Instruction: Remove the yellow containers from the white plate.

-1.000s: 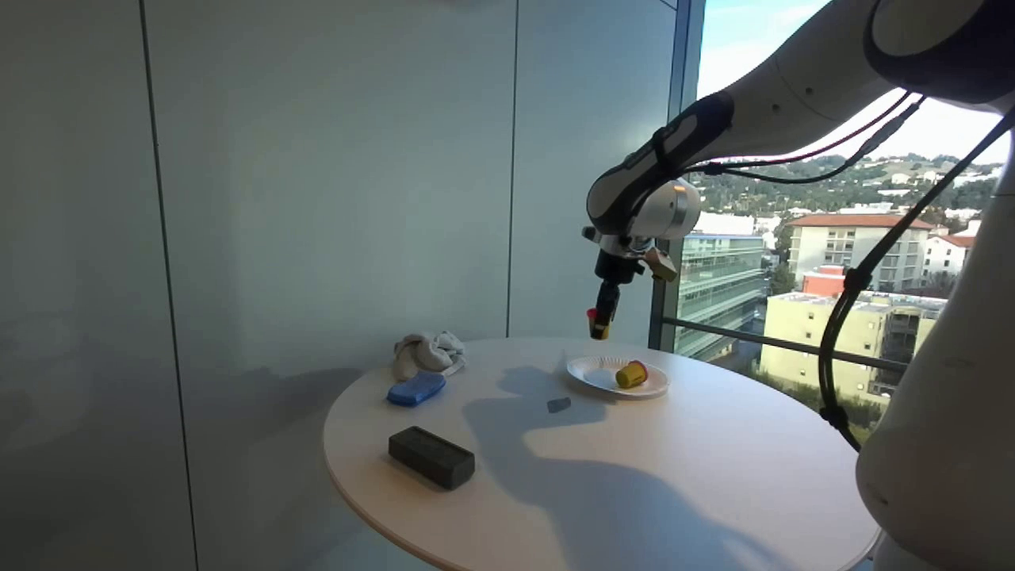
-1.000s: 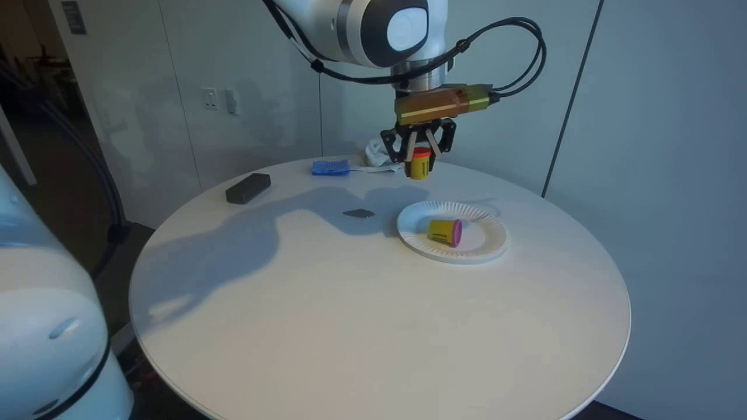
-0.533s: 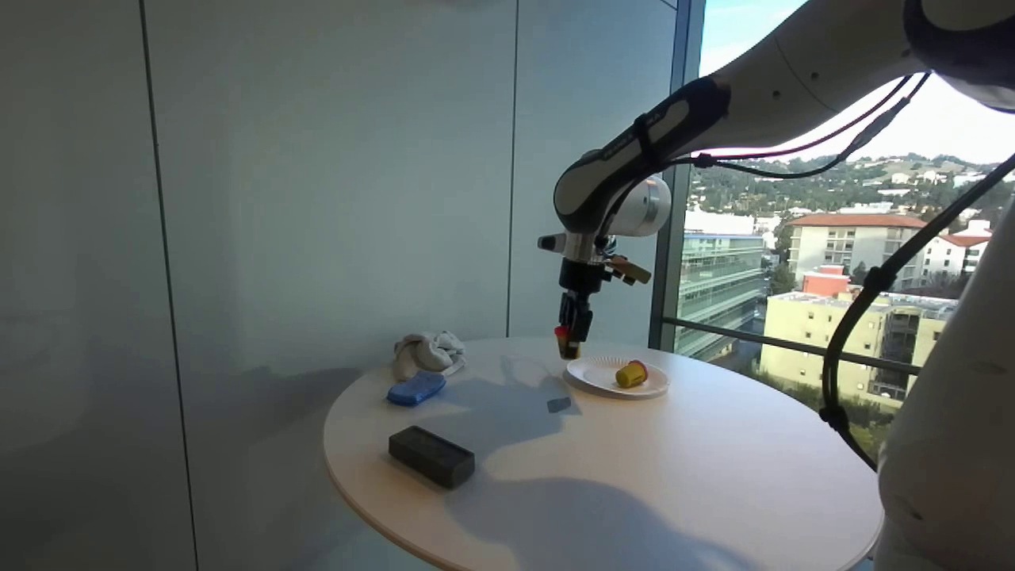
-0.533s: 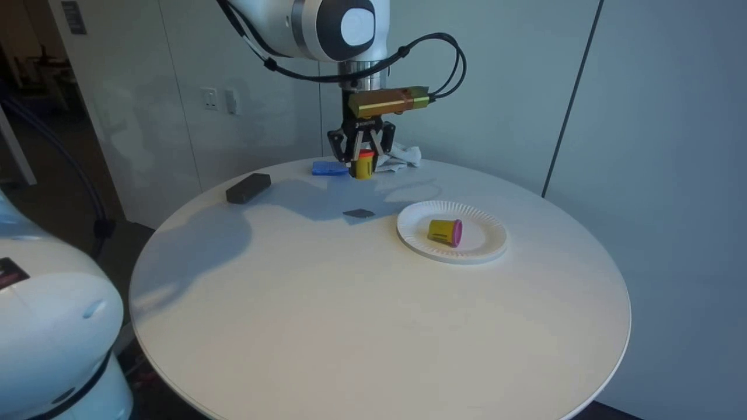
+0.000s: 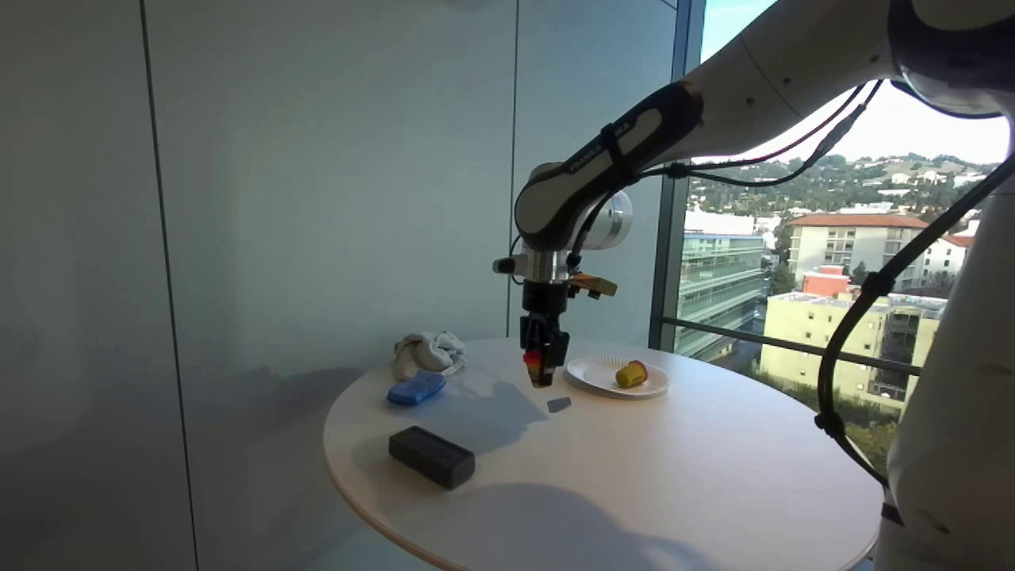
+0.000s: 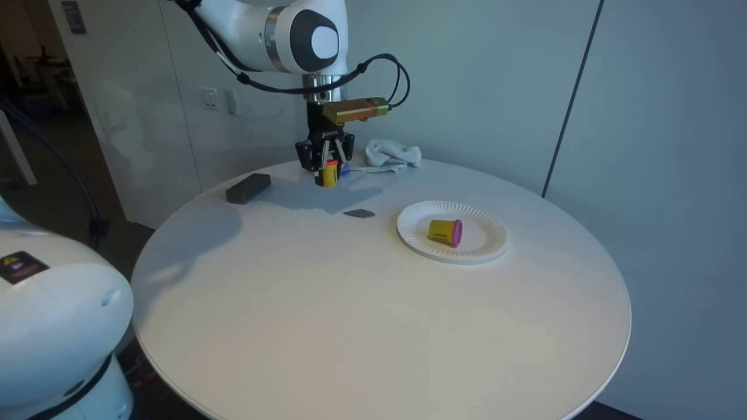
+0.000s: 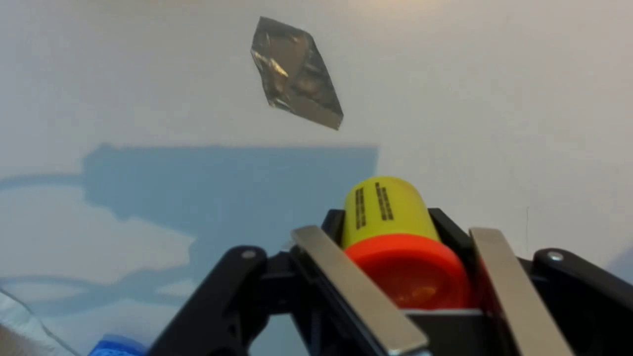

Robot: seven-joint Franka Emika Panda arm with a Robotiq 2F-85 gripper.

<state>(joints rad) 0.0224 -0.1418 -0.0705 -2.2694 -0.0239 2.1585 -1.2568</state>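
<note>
- Across the round white table (image 6: 373,326), see a broad blue-grey shadow (image 7: 222,178), with thin looping bands beside it in the wrist view.
- Over that smooth surface, pinching 1 red-lidded yellow pot (image 7: 388,212) in the gripper (image 6: 330,177), with fingers (image 7: 450,235) pressed against its opposite sides.
- In both exterior views, holding that pot lid up, apart from the white plate (image 6: 481,233).
- On the ridged-rim plate, find the other yellow pot (image 6: 442,231), lying on its side, with a pinkish lid.
- Between the plate and a long black block (image 5: 432,457), notice a shiny grey scrap (image 7: 296,74), flat on the table.
- Near the table's edge, on the wall side, spot a blue object (image 5: 416,388) just beside a crumpled pale cloth (image 6: 392,153); cannot tell whether touching.
- Behind the table, see grey-white wall panels (image 5: 333,198) with dark upright seams, plus a socket (image 6: 210,98) and a dark sign (image 6: 74,17), with lettering too small to read.
- Past the wall in an exterior view, make out a dim opening (image 6: 52,134), mostly too dark to tell.
- Beyond the window frame (image 5: 668,277), see sunlit buildings (image 5: 833,244), green hills (image 5: 912,176) and a bright sky (image 5: 944,131).
- Across that window in an exterior view, see the robot arm (image 5: 769,87) angled down toward the table, with dark cables (image 5: 876,283) strung beneath.
</note>
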